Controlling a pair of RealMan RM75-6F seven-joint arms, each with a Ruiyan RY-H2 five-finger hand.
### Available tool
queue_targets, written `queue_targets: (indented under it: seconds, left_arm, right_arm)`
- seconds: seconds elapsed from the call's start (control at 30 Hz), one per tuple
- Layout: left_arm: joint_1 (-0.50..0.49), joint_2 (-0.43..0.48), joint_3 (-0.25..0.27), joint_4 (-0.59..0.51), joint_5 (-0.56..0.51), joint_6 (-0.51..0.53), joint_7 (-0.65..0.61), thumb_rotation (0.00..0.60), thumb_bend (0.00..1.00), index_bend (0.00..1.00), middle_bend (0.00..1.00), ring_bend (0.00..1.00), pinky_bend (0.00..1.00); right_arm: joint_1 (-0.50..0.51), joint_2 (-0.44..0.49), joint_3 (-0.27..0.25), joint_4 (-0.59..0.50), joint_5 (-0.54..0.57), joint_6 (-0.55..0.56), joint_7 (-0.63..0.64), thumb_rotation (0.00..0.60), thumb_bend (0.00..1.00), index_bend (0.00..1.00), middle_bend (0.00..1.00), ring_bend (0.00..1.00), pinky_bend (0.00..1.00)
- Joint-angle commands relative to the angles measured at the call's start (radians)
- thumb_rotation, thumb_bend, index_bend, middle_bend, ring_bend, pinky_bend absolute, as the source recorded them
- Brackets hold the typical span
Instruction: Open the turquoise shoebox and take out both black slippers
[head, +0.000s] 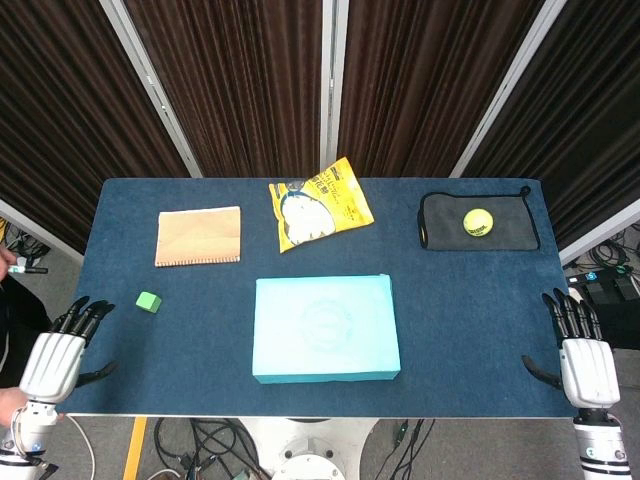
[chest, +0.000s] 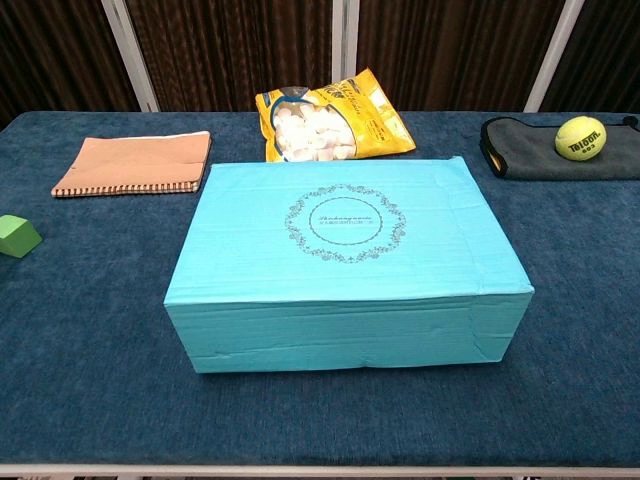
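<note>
Task not yet begun: the turquoise shoebox (head: 326, 329) sits closed at the near centre of the table (head: 480, 330), lid on, slippers not visible. Left hand (head: 58, 355) rests at the near left edge, fingers spread, holding nothing; right hand (head: 583, 352) at the near right edge, likewise spread and empty. Both are well apart from the box. Judgement: next move calls for bringing both hands in to the box's sides to lift the lid. Box looks like plain rigid cardboard with a printed circular emblem on top and slight creasing on the near wall.

Dark curtains (head: 230, 70) behind blue table (head: 480, 320)
</note>
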Motion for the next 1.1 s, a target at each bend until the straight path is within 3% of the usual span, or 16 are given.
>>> queue_targets:
  seconds: [0.03,0.4,0.77,1.1]
  left_arm:
    - [0.000,-0.001,0.000,0.001,0.000,0.000,0.000,0.600,0.01,0.16,0.16,0.08,0.29]
    - [-0.004,-0.004,0.000,0.009,-0.007,-0.014,-0.007,0.600,0.01,0.16,0.16,0.08,0.29]
    - [0.006,0.007,-0.001,0.025,-0.006,0.009,-0.024,0.600,0.01,0.16,0.16,0.08,0.29]
    - [0.004,-0.006,-0.001,0.041,-0.012,-0.002,-0.025,0.600,0.01,0.16,0.16,0.08,0.29]
  right_arm:
    - [0.000,-0.001,-0.001,0.001,0.000,-0.001,-0.001,0.600,0.08,0.00,0.00,0.00,0.00]
    - [0.043,-0.019,0.001,-0.004,-0.024,-0.045,-0.066,0.600,0.08,0.00,0.00,0.00,0.00]
    - [0.163,-0.120,0.020,0.026,-0.087,-0.140,-0.170,0.600,0.08,0.00,0.00,0.00,0.00]
    - [0.267,-0.211,0.008,0.101,-0.144,-0.217,-0.119,0.600,0.08,0.00,0.00,0.00,0.00]
